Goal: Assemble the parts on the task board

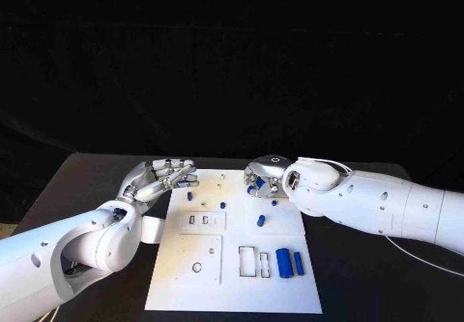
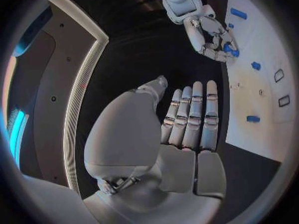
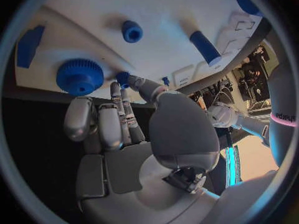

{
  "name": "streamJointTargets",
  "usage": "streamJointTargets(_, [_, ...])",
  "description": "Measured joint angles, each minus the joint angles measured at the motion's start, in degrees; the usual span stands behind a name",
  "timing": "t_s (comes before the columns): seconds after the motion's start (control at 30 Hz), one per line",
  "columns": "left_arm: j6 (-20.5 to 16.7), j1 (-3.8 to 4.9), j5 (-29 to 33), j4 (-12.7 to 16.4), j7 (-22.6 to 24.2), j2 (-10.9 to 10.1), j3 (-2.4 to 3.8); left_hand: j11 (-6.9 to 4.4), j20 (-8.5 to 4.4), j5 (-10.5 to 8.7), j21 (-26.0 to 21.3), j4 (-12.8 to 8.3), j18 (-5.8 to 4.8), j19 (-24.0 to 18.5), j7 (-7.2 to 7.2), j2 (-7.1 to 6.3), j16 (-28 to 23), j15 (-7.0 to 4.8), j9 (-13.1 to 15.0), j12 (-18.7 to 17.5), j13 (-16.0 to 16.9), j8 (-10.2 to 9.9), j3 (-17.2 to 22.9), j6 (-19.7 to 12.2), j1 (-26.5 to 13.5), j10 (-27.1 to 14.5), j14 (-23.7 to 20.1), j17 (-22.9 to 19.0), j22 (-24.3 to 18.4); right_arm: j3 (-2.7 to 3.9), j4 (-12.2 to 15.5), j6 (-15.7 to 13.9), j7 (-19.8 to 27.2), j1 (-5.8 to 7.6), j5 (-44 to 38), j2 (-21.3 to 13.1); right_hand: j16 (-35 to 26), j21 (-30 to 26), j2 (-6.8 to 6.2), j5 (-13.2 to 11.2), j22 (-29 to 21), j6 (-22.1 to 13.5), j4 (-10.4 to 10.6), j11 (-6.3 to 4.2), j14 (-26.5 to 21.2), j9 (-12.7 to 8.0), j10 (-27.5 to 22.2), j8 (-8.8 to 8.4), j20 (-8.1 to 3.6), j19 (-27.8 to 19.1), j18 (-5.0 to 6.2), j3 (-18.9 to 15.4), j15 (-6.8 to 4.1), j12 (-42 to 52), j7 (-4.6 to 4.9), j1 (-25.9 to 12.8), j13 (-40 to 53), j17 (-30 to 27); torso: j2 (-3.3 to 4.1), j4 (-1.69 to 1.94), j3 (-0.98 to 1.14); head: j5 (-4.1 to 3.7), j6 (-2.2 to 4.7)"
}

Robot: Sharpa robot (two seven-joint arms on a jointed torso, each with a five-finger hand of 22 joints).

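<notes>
**Assembly barely begun: most parts still loose on the board**

Your right hand [image 1: 259, 182] sits over the far right corner of the task board [image 1: 237, 295], fingers pinched on a small blue peg [image 3: 122, 77]. Beside it in the right wrist view lie a blue gear [image 3: 79, 76], a short blue bushing [image 3: 131, 31] and a blue cylinder [image 3: 205, 46], all loose on the white surface.

Your left hand [image 1: 166, 176] hovers at the board's far left corner, fingers apart, holding nothing.

By my reading, little is done. Near the board's front right, a large blue cylinder [image 1: 283, 262] and a slimmer blue bar [image 1: 299, 263] lie just beside the empty rectangular slots [image 1: 247, 260]. The round hole [image 1: 197, 267] in the left plate looks unfilled. A few small blue pieces stand farther back, though you cannot tell whether they are seated.

Nothing else lies on the black desk [image 1: 367, 282]. The main crowding is between the two hands at the far edge; keep them apart.
</notes>
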Motion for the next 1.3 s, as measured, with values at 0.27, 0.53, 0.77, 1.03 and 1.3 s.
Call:
streamJointTargets(0.27, [0.02, 0.01, 0.04, -0.09, -0.10, 0.00, 0.01, 0.00, 0.00, 0.00, 0.00, 0.00, 0.00, 0.00, 0.00, 0.00, 0.00, 0.00, 0.00, -0.03, 0.00, 0.00, 0.00, 0.00, 0.00, 0.00, 0.00, 0.00, 0.00, 0.12, -0.32, -0.10, 0.23, -0.02, -0.28, 0.08, 0.95, 1.29, 0.15, -1.07, 2.47, 0.93, 0.16, -0.52, 0.01, 0.44, 1.34, 0.56, -0.31, 0.90, -0.18, 0.96, -0.43, 0.99, -0.52, 0.60, 0.38, 1.06, 0.35, 0.07, 0.07, -0.06, 0.08])
streamJointTargets(0.53, [0.06, 0.01, 0.06, -0.11, -0.19, -0.03, 0.01, 0.00, 0.00, 0.00, 0.00, 0.00, 0.00, 0.00, 0.00, 0.00, 0.00, 0.01, -0.01, -0.02, 0.00, 0.00, 0.00, 0.00, 0.00, 0.00, -0.01, -0.01, 0.00, 0.18, -0.23, -1.23, 0.54, -0.15, -0.37, 0.03, 1.76, 2.84, 0.72, -1.56, 4.61, 3.29, 0.31, -1.15, 0.13, 1.39, 3.00, 2.09, -1.03, 2.03, -1.00, 1.89, -1.16, 2.60, -1.65, 1.16, 0.85, 1.65, 0.66, 0.13, 0.12, -0.01, 0.12])
streamJointTargets(0.77, [0.13, 0.01, 0.07, -0.19, -0.27, -0.05, 0.01, 0.00, 0.00, 0.00, 0.00, 0.00, -0.01, 0.00, 0.00, 0.00, 0.00, 0.01, -0.01, -0.02, 0.00, 0.00, 0.00, 0.00, 0.00, 0.00, -0.01, 0.06, 0.00, 0.02, 0.61, -4.59, 0.49, -0.48, -0.41, -0.53, 2.06, 3.19, 1.53, -2.63, 5.54, 4.73, 0.07, -0.95, -0.09, 2.43, 3.19, 3.35, -1.52, 2.52, -1.00, 3.11, -1.76, 3.75, -2.27, 1.97, 1.10, 1.68, 0.86, 0.31, 0.07, -0.09, 0.30])
streamJointTargets(1.03, [0.20, 0.01, 0.13, -0.34, -0.35, -0.05, 0.01, 0.21, 0.00, 0.00, 0.00, 0.00, 0.00, 0.00, 0.00, 0.00, 0.00, 0.01, -0.01, -0.31, 0.00, 0.00, 0.00, 0.00, 0.00, -0.21, -0.01, 0.05, -0.01, 0.09, 1.45, -8.35, -0.05, -0.50, -0.46, -0.41, 2.06, 3.50, 1.74, -4.44, 6.03, 5.23, -0.15, -0.95, 0.11, 3.60, 3.20, 4.08, -1.72, 2.72, -1.00, 3.96, -1.96, 4.05, -2.59, 2.19, 1.12, 1.52, 1.03, 0.48, -0.04, -0.10, 0.80])
streamJointTargets(1.3, [0.25, 0.00, 0.18, -0.32, -0.40, -0.01, 0.01, 0.20, 0.00, 0.00, 0.00, 0.11, -0.01, 0.00, 0.00, 0.00, 0.15, 0.01, -0.01, -0.31, 0.00, 0.00, 0.10, 0.00, 0.00, -0.20, -0.01, 0.09, -0.01, 0.20, 0.24, -11.22, -0.73, -0.49, -0.54, 1.74, 2.28, 3.50, 1.74, -4.73, 6.03, 5.25, -0.38, -0.94, -0.10, 3.87, 3.20, 4.09, -1.72, 2.72, -1.00, 4.19, -2.17, 4.05, -2.60, 2.19, 1.12, 1.39, 1.21, 0.75, -0.16, -0.10, 1.18])
